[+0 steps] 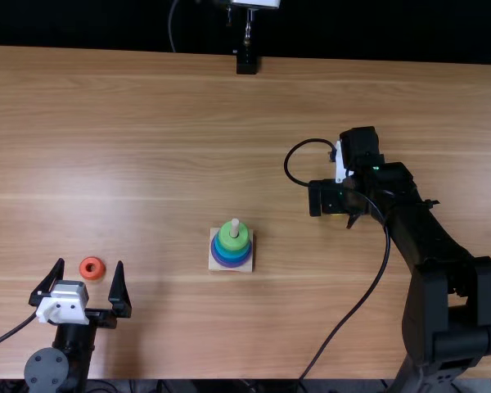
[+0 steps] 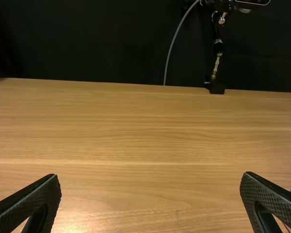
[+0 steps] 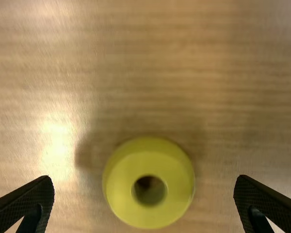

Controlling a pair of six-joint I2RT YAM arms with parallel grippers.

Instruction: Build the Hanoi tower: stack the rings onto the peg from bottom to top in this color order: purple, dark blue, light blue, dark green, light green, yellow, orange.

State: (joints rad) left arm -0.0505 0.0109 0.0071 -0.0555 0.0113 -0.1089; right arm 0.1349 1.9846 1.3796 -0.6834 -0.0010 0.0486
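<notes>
The left black hand (image 2: 151, 182) and right black hand (image 3: 144, 182) stood open; closing off-centre, the latter could have skidded the round yellow plastic ring (image 3: 122, 189) across the light brown wooden counter (image 1: 131, 164).

Top-view clock | table (image 1: 131, 164): light brown, streaked grain | 6 o'clock, stack (image 1: 231, 251): purple lowest, blues between, green uppermost | peg (image 1: 235, 225), base (image 1: 213, 267): pale | 8 o'clock: orange ring (image 1: 83, 268) | 3 o'clock: yellow ring (image 3: 121, 189) | 4 o'clock, right arm (image 1: 450, 311): black | 12 o'clock, backdrop (image 1: 106, 24): black
</notes>
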